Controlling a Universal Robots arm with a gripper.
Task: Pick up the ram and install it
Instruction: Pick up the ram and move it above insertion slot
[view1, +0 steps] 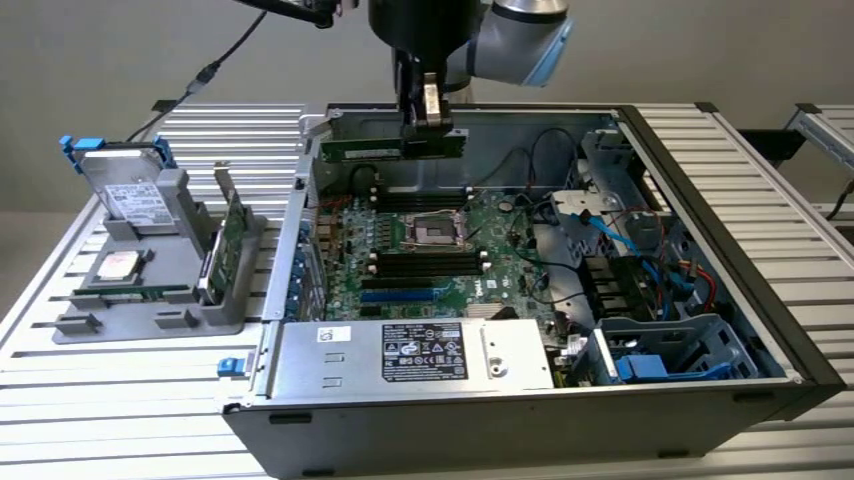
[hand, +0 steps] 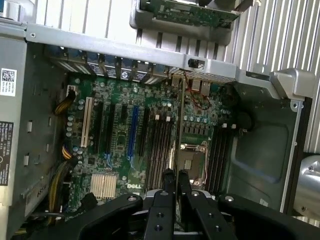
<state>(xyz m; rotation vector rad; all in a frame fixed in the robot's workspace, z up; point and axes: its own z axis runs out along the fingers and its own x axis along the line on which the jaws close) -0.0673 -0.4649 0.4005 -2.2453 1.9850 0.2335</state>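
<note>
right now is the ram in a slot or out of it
Out: the gripper holds the ram above the motherboard, not seated in any slot.

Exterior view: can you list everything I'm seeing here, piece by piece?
table: one, silver slats, under everything.
computer case: one, dark grey, open, mid-table.
motherboard: one, green, inside the case.
power supply: one, silver, case's near edge.
cables: several, blue, case's side at the exterior view's right.
holder tray: one, grey, on the table at the exterior view's left.
hard drive: one, silver, upright in the tray.
bracketed card: one, green, on edge in the tray.
ram: one, green, held over the case's far end.
gripper: one, black, shut on the ram.
arm: one, grey-blue, top of view.
</note>
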